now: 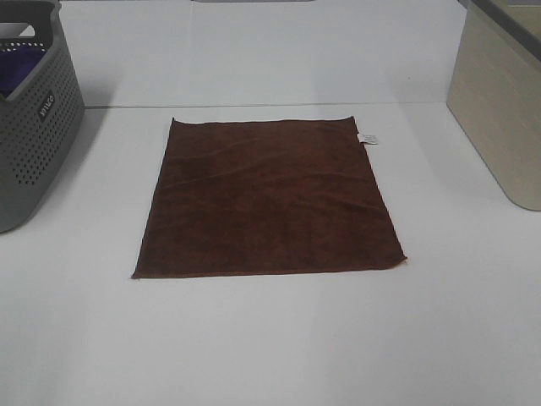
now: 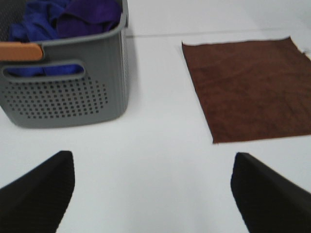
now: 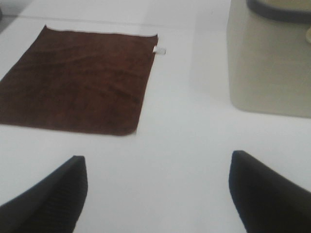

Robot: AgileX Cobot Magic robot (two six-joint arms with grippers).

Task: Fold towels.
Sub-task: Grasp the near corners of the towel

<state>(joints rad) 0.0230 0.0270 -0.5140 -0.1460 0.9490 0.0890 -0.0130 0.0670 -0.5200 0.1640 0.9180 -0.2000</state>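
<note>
1. High camera: the dark reddish-brown square terry towel (image 1: 269, 199) lies spread flat and unfolded in the middle of the white table (image 1: 270, 347). Its small white tag (image 1: 368, 138) sticks out of the right edge near the far right corner.
2. Same view: a grey perforated plastic basket (image 1: 34, 135) stands at the left edge, apart from the towel, and purple cloth (image 1: 15, 72) shows inside it. A beige smooth-walled bin (image 1: 499, 110) stands at the far right, and I cannot tell what it holds.
3. Left wrist camera: my left gripper (image 2: 153, 194) hangs above bare table on the near side, aimed toward the far side. Its two black fingers (image 2: 39, 191) are spread wide with nothing between them. The basket is ahead to the left and the towel ahead to the right, and the gripper touches neither.
4. Same view: the basket is heaped with blue cloth (image 2: 34, 26) and the purple cloth. An orange strip (image 2: 19, 51) sits along its rim above the handle cut-out.
5. Right wrist camera: my right gripper (image 3: 155, 194) hangs over bare table on the near side, level and facing far. Its dark fingers (image 3: 48, 199) are spread wide and hold nothing. The towel lies ahead to the left with its tag on the far right corner, the bin stands ahead to the right, and the gripper is clear of both.
</note>
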